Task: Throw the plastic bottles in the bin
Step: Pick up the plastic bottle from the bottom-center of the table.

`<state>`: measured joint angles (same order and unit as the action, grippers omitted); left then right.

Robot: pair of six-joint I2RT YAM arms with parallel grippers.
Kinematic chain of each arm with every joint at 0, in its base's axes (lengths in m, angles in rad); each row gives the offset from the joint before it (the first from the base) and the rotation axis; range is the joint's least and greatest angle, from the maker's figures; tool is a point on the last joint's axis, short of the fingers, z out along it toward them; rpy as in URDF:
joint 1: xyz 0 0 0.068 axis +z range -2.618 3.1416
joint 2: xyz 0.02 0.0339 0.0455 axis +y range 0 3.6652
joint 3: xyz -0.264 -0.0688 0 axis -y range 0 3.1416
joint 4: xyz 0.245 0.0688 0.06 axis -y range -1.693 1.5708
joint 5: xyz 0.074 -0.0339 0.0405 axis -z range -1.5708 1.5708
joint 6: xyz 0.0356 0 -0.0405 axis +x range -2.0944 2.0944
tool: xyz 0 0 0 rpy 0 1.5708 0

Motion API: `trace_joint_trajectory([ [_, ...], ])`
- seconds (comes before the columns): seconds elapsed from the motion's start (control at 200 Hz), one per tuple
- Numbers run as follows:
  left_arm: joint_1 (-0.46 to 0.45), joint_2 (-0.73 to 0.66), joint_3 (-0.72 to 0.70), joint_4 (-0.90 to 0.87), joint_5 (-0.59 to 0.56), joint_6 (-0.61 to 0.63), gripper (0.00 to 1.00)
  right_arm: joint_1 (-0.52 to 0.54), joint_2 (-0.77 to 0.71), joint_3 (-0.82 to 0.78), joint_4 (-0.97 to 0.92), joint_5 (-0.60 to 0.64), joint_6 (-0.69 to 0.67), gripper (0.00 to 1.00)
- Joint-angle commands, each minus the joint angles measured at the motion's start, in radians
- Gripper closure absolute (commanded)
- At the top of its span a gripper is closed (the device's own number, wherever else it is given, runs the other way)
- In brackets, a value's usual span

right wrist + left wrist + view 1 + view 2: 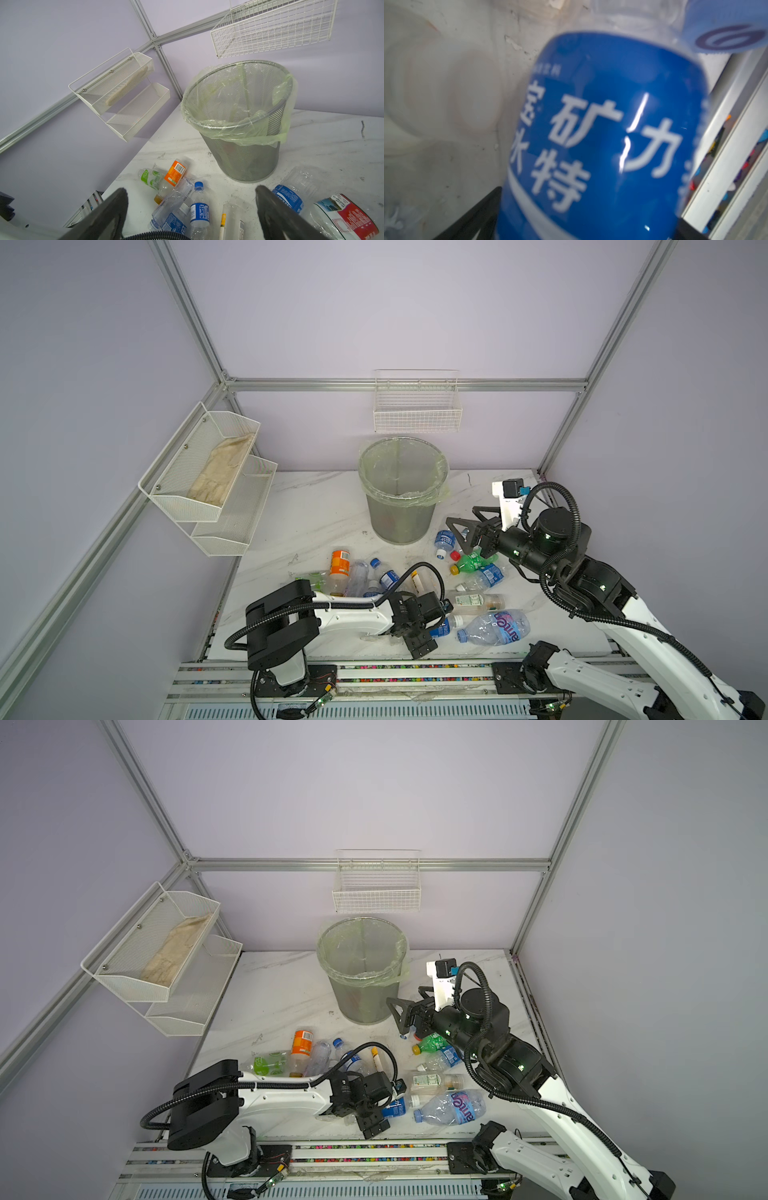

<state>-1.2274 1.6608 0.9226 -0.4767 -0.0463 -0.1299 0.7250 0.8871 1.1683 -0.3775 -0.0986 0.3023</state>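
Free room over bin [401,514]; wire basket [417,414] behind it

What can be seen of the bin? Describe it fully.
The bin is a tall round basket of grey mesh, metal by its look, narrower at the base. A thin pale green bag lines it and folds over the rim. It stands upright and open on the table, toward its far edge. What lies inside cannot be told.

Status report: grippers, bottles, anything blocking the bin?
Left gripper open astride blue-label bottle. Right gripper open, empty, near bin. Other bottles on table. Bin mouth clear.
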Motion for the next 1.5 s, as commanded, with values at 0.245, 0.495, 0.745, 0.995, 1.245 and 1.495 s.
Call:
trace_joint_trajectory([
  [0.245, -0.005, 0.015, 0.065, 0.013, -0.004, 0.024, 0.27, 0.003, -0.044, -0.021, 0.003, 0.024, 0.015, 0.03],
  [0.495, -0.006, -0.045, 0.067, -0.005, -0.052, 0.024, 0.46, 0.004, -0.032, -0.027, 0.008, 0.024, 0.011, 0.03],
  [0.745, -0.004, -0.153, 0.079, -0.05, -0.1, 0.039, 0.49, 0.004, -0.002, -0.015, 0.022, 0.029, -0.002, 0.03],
  [0.995, -0.004, -0.296, 0.089, -0.09, -0.133, 0.047, 0.5, 0.004, 0.009, 0.0, 0.011, 0.081, 0.005, 0.03],
  [1.245, -0.004, -0.441, 0.087, -0.115, -0.208, 0.023, 0.52, 0.004, 0.018, 0.033, -0.009, 0.16, 0.042, 0.03],
  [1.495, -0.004, -0.602, 0.091, -0.108, -0.312, 0.013, 0.54, 0.002, 0.046, 0.098, -0.07, 0.267, 0.069, 0.03],
])
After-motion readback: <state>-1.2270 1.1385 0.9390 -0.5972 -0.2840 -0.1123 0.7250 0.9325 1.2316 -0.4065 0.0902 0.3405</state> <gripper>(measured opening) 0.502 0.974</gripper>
